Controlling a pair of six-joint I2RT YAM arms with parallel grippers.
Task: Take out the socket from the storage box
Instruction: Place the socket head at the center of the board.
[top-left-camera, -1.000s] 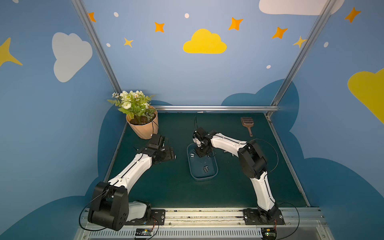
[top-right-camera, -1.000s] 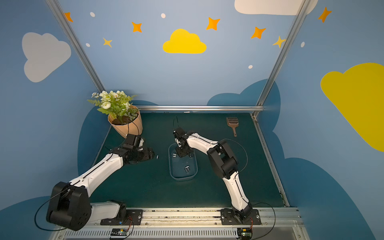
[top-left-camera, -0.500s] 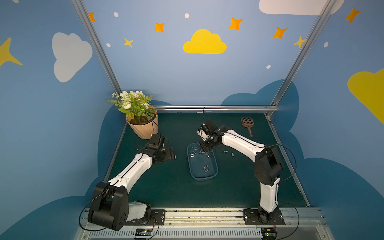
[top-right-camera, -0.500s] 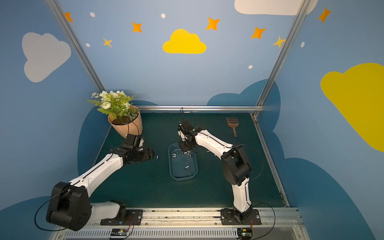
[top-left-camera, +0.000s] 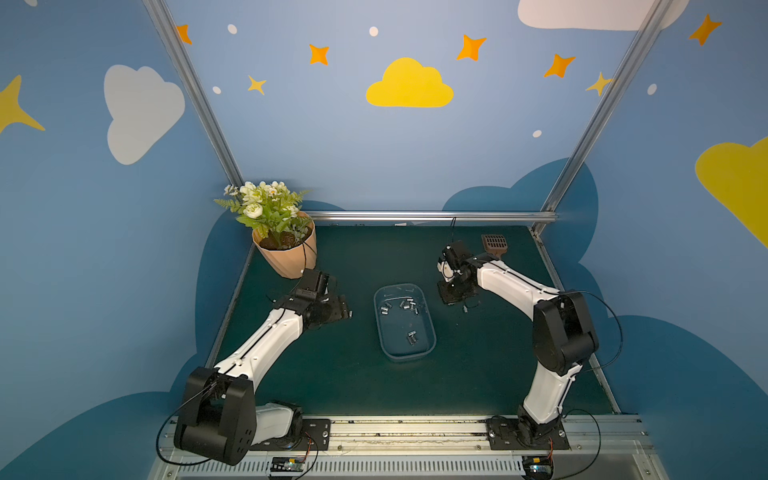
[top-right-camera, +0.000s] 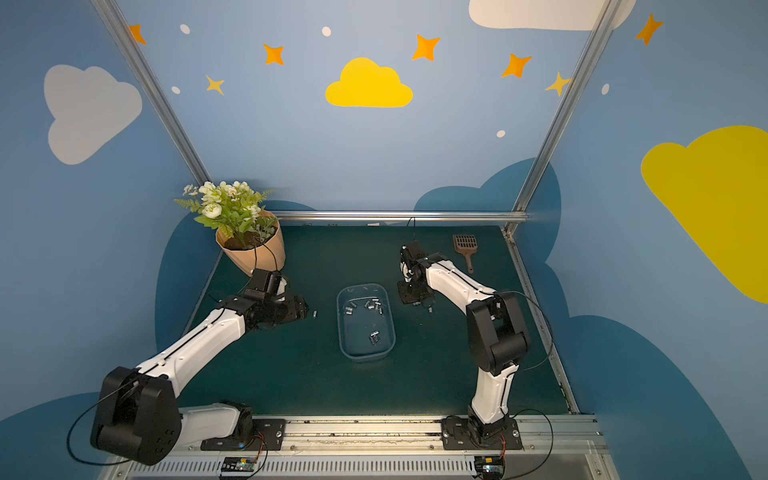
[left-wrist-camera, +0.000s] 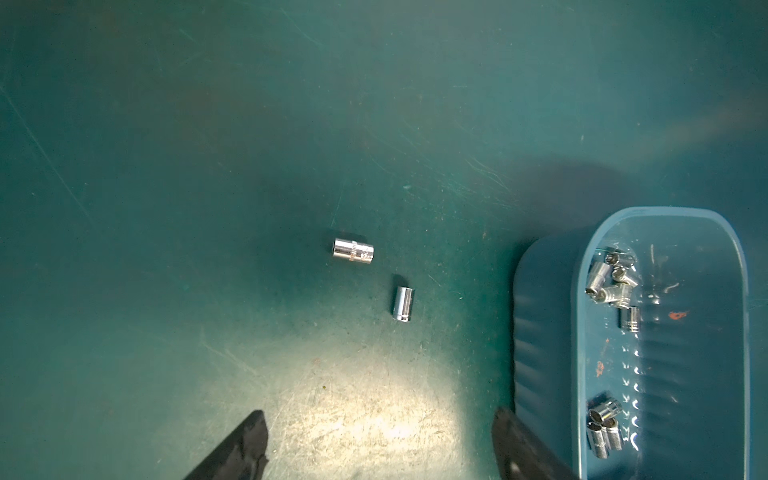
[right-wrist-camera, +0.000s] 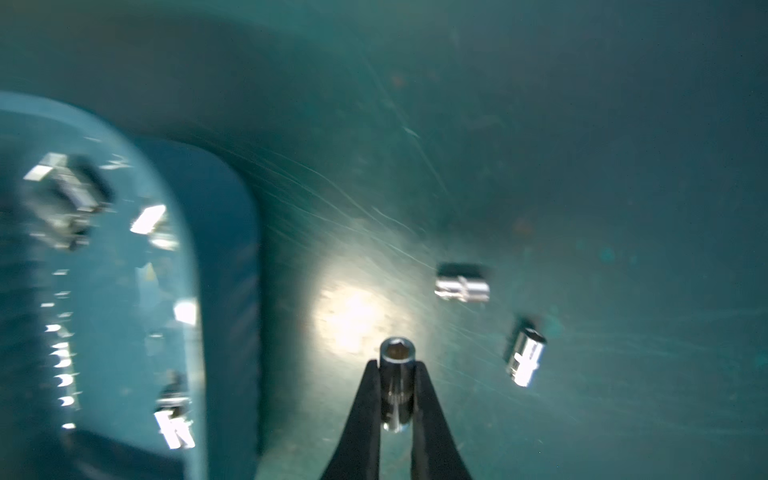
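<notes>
The storage box (top-left-camera: 395, 347), a see-through bluish tub, stands mid-mat in both top views (top-right-camera: 356, 338). Several chrome sockets (top-left-camera: 409, 305) lie inside it, also in the left wrist view (left-wrist-camera: 611, 282). My right gripper (right-wrist-camera: 397, 368) is shut on a socket (right-wrist-camera: 397, 353), held low over the mat just right of the box's far end (top-left-camera: 453, 293). Two loose sockets (right-wrist-camera: 462, 286) lie on the mat beside it. My left gripper (left-wrist-camera: 379, 415) hangs open and empty left of the box (top-left-camera: 343, 311), with two sockets (left-wrist-camera: 353, 251) on the mat ahead of it.
A peach flowerpot (top-left-camera: 286, 253) with white flowers stands at the back left, close behind my left wrist. A brown slotted scoop (top-left-camera: 494, 243) lies at the back right, behind my right wrist. Blue walls close in the mat on three sides.
My right arm has swung from above the box's far end out to its right, carrying the socket and dropping toward the mat. The left arm has stayed still.
</notes>
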